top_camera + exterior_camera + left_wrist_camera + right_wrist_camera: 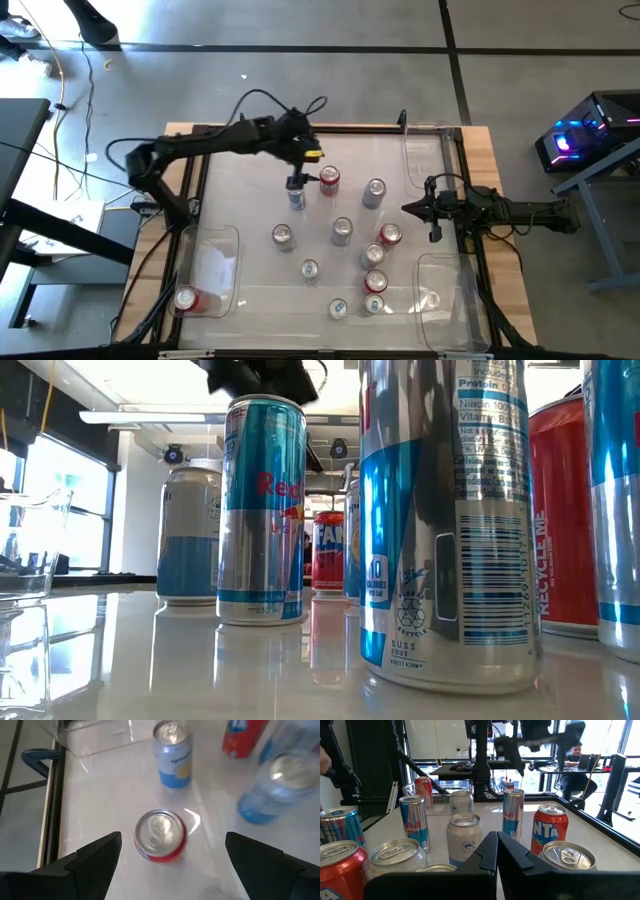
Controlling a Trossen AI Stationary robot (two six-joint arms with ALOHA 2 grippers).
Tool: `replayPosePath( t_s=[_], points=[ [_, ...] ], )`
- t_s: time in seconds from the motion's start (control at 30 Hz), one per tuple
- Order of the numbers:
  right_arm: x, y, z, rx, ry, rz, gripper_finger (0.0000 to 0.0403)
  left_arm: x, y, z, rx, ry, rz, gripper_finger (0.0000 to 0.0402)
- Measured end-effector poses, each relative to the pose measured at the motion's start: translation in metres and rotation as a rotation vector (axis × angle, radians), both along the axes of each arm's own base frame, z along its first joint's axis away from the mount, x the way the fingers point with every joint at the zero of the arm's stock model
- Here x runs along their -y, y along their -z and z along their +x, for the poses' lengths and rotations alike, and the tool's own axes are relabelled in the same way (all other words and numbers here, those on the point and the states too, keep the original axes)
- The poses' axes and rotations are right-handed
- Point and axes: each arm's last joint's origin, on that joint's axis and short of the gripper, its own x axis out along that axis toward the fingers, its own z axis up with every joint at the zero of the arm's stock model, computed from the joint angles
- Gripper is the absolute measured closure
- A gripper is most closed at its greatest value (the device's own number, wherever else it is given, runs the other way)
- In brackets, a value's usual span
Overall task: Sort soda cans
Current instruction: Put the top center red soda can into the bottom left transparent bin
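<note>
I have the left gripper (297,180) out over the far middle of the white tabletop (250,215), fingers (95,862) spread wide, hovering above a tall slim silver-blue metal can (296,196); from its wrist I look down on a short red-bodied can with a silver top (160,836) between the tips. The right gripper (408,209) waits at the table's right edge, fingers pressed together. The remaining upright soda cans (341,232) cluster mid-table, and one red can (186,298) stands in the near-left clear plastic bin (215,238)
</note>
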Motion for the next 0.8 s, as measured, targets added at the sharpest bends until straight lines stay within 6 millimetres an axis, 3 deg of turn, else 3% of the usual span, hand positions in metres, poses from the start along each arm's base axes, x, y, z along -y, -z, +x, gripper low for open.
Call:
replayPosePath(
  t_s=[0.3, 0.47, 0.8],
  points=[
    [0.0, 0.0, 0.0, 0.0, 0.0, 0.0, 0.0403, -0.015, 0.041, 0.037, -0.085, -0.033, 0.005, 0.0048],
    [0.0, 0.0, 0.0, 0.0, 0.0, 0.0, 0.0403, -0.02, 0.05, 0.052, -0.123, -0.025, -0.036, 0.0048],
    [0.0, 0.0, 0.0, 0.0, 0.0, 0.0, 0.0403, -0.021, 0.071, 0.058, -0.199, -0.047, -0.075, 0.0048]
  ],
)
